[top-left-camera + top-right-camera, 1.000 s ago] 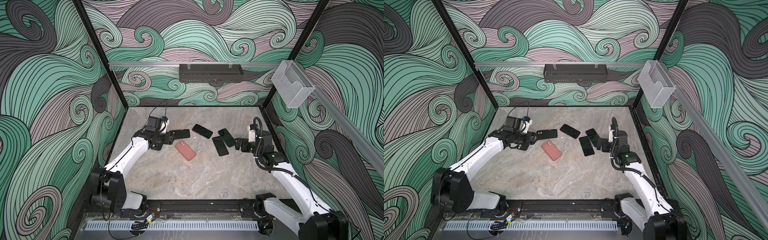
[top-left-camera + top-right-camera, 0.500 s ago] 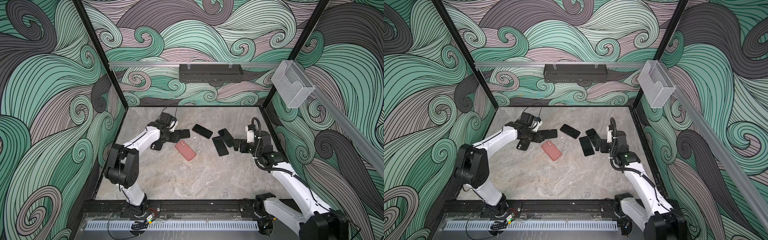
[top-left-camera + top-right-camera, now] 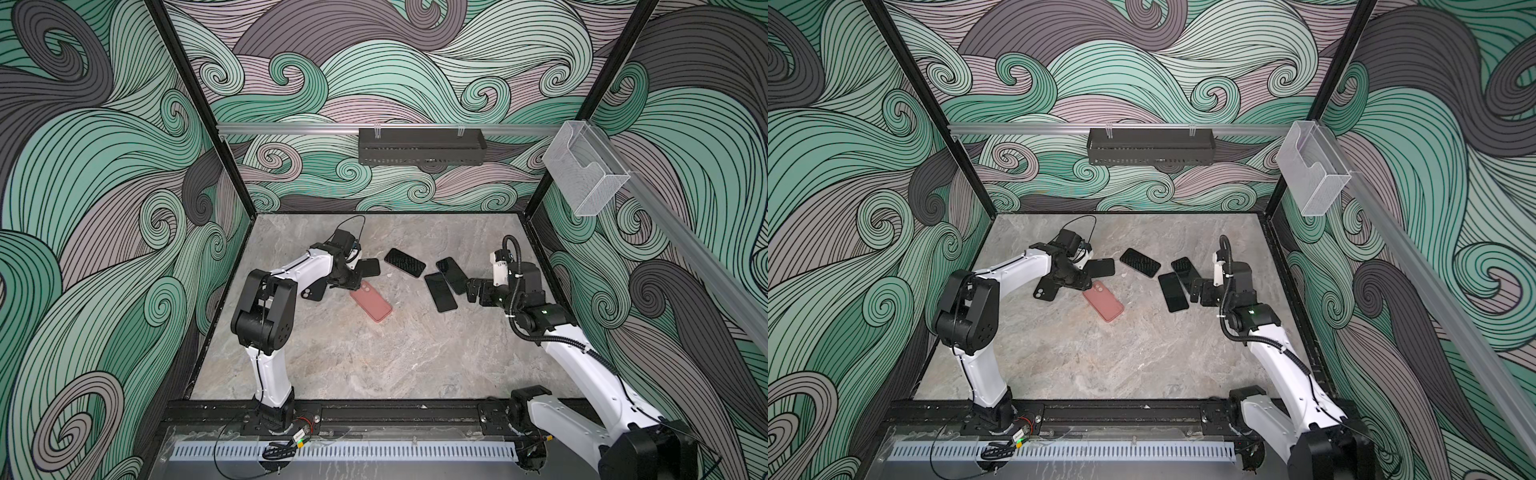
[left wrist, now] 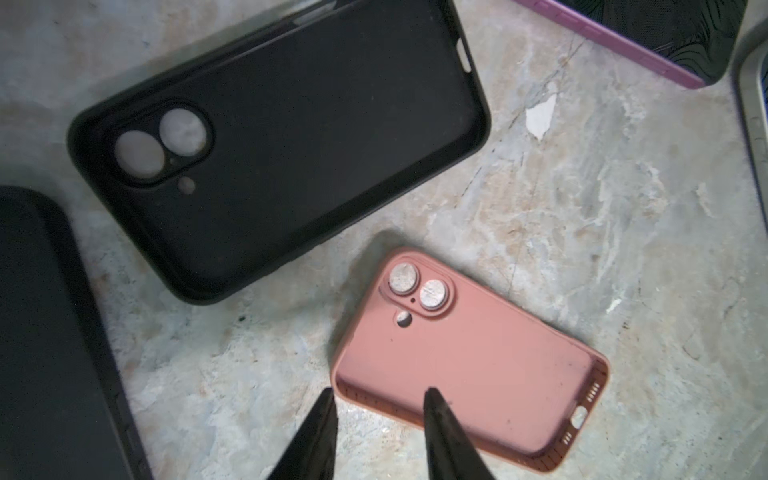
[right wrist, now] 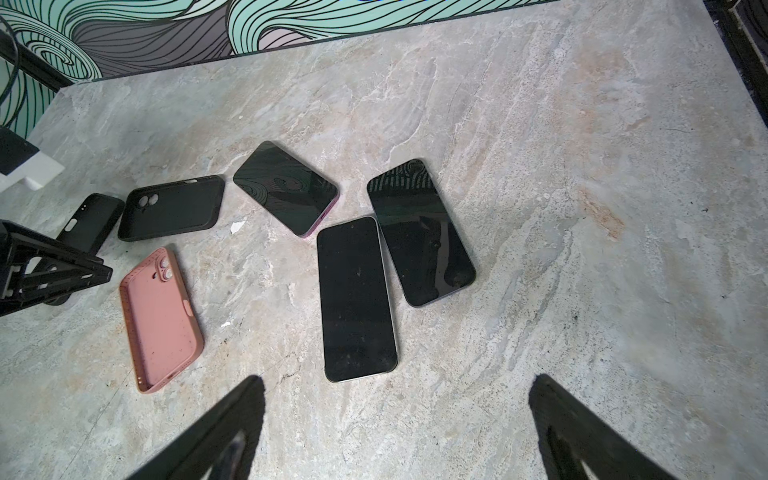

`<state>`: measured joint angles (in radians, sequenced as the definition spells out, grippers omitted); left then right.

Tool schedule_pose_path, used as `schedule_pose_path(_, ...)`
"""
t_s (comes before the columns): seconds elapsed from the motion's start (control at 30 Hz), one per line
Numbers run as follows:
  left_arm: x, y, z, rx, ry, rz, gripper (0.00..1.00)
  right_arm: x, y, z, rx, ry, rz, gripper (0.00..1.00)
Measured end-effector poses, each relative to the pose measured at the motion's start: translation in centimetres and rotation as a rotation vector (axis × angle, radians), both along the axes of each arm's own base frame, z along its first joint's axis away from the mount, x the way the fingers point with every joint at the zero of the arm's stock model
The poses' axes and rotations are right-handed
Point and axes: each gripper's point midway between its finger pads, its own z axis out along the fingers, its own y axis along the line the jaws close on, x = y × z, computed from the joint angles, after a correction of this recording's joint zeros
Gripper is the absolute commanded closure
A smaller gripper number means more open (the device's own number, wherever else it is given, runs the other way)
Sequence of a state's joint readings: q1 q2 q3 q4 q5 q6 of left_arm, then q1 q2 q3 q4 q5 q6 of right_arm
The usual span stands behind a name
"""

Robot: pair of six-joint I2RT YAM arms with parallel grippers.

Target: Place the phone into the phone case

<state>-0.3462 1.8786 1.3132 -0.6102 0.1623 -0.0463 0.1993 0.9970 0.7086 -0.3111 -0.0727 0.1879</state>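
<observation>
Starting at the front edge of the worktop (image 3: 374, 357) and going back: my left gripper (image 4: 378, 399) has swung over from the black case (image 4: 282, 153) and narrowed to about half open. Its tips are over the camera-end corner of the pink case (image 4: 469, 365) near mid-worktop, with nothing pinched yet. I judge pink is the chosen case and the grab is close. Towards the right edge, my right gripper (image 5: 397, 379) stays spread wide and empty beside the nearest phone (image 5: 355, 299); the purple-edged phone (image 5: 286, 187) lies farther back
</observation>
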Motion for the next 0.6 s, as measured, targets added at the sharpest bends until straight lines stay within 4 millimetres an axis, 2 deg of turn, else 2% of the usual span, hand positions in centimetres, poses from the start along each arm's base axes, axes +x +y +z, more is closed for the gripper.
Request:
schedule_pose_path(0.2, 0.8, -0.2, -0.5, 0.017, 0.001, -0.019, 0.69, -0.1, 0.1, 0.5, 0.004, -0.017, 0.004, 0.01)
schedule_pose_path(0.5, 1.1, 0.2, -3.2, 0.074, 0.053, -0.040, 0.75, -0.1, 0.1, 0.6, 0.004, -0.019, 0.004, 0.01)
schedule_pose_path(0.6, 1.3, 0.3, -3.4, 0.084, 0.056, -0.042, 0.77, -0.1, 0.1, 0.6, 0.005, -0.022, 0.004, 0.01)
